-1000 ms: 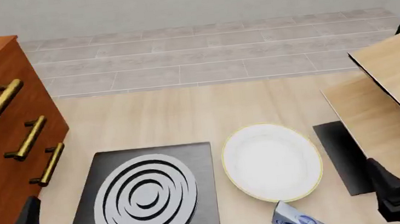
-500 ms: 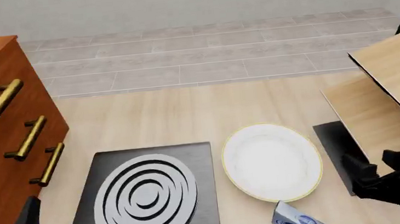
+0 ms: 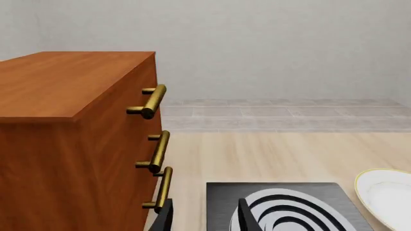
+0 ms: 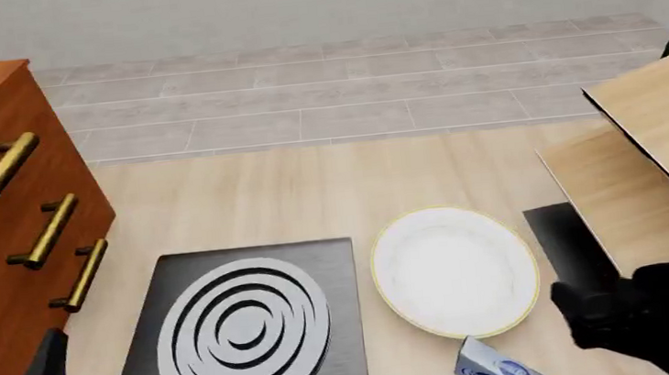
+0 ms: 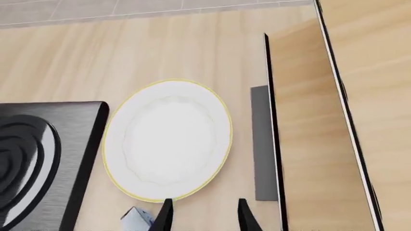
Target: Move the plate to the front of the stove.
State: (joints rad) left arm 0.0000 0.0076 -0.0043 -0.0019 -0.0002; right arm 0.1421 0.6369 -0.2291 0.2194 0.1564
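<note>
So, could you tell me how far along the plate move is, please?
Nothing is done yet: the plate lies on the table to the right of the stove, ungrasped. In hand: the right gripper is at its near edge, jaws open. The left gripper is open. Left: grasp, carry, set down in front of the stove.

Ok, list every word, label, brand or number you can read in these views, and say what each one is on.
No text can be read in any view.
Blue-and-white carton near the plate: it carries a blue patch, but any print on it is too small and blurred to read.
Stove, cabinet, wooden boards and black mat: no markings visible.
</note>
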